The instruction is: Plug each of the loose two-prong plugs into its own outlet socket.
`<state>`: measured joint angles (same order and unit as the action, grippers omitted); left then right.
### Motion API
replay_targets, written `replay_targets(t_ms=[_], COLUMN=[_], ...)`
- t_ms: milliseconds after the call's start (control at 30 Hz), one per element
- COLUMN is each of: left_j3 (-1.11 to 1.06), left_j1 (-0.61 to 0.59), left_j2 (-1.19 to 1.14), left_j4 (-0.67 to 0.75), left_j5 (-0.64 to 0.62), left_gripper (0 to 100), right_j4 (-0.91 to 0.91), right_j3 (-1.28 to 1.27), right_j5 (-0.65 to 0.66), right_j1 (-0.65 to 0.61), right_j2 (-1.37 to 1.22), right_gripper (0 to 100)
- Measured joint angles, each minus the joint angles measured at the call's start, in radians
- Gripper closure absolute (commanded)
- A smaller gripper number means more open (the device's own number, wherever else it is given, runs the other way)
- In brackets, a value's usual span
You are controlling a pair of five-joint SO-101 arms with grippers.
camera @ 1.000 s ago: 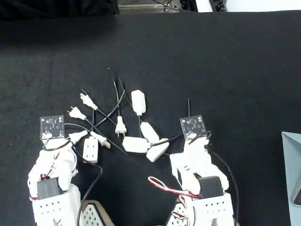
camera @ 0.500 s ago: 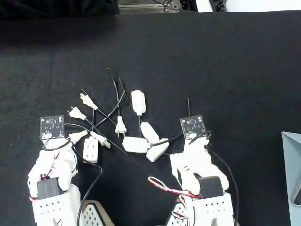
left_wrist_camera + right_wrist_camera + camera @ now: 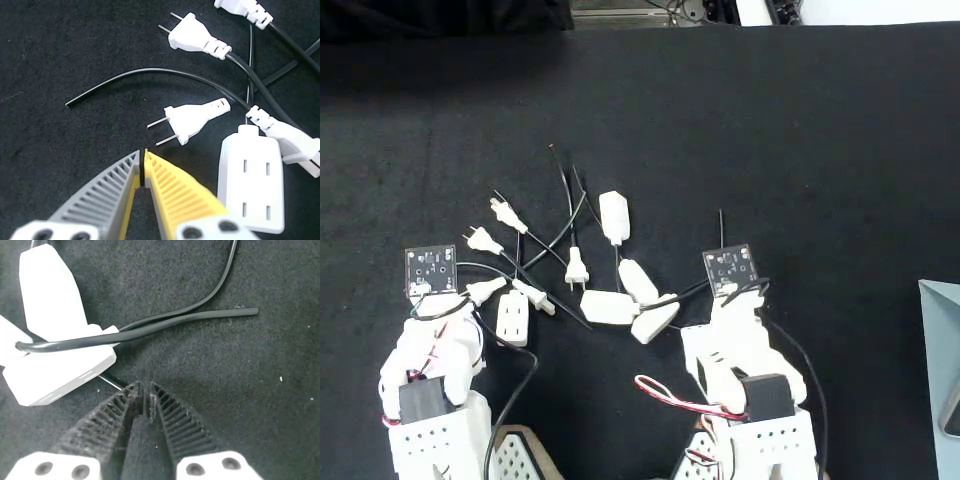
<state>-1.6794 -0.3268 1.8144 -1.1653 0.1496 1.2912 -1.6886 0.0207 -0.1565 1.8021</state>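
Note:
Several white two-prong plugs on black cords lie scattered at the table's centre left, among them plug [image 3: 485, 290], plug [image 3: 483, 240] and plug [image 3: 577, 268]. White outlet sockets lie among them, such as socket [image 3: 512, 318], socket [image 3: 614, 215] and socket [image 3: 608, 306]. My left gripper [image 3: 143, 161] is shut and empty, just short of a plug [image 3: 192, 118] whose prongs point toward it, with a socket [image 3: 252, 185] beside it. Shut on nothing as well, my right gripper [image 3: 145, 390] sits close to a socket [image 3: 60, 372] crossed by a black cord [image 3: 165, 324].
Black cloth [image 3: 800, 130] covers the table, with open room to the back and right. A pale blue-grey object [image 3: 940, 360] sits at the right edge. Loose black cord ends [image 3: 565, 185] trail out from the pile.

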Motion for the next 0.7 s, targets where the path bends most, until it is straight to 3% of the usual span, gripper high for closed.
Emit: replay_targets(t_ms=[333,700], left_j3=[0.000,0.000], left_j1=[-0.003,-0.282], left_j2=[0.000,0.000], left_j4=[-0.060,0.089], left_j5=[0.000,0.000], left_gripper=[97,97], right_j4=[0.000,-0.137], right_j3=[0.000,0.031], right_j5=[0.000,0.107], right_j1=[0.000,0.048], right_j2=[0.000,0.000], right_gripper=[97.1,97.4])
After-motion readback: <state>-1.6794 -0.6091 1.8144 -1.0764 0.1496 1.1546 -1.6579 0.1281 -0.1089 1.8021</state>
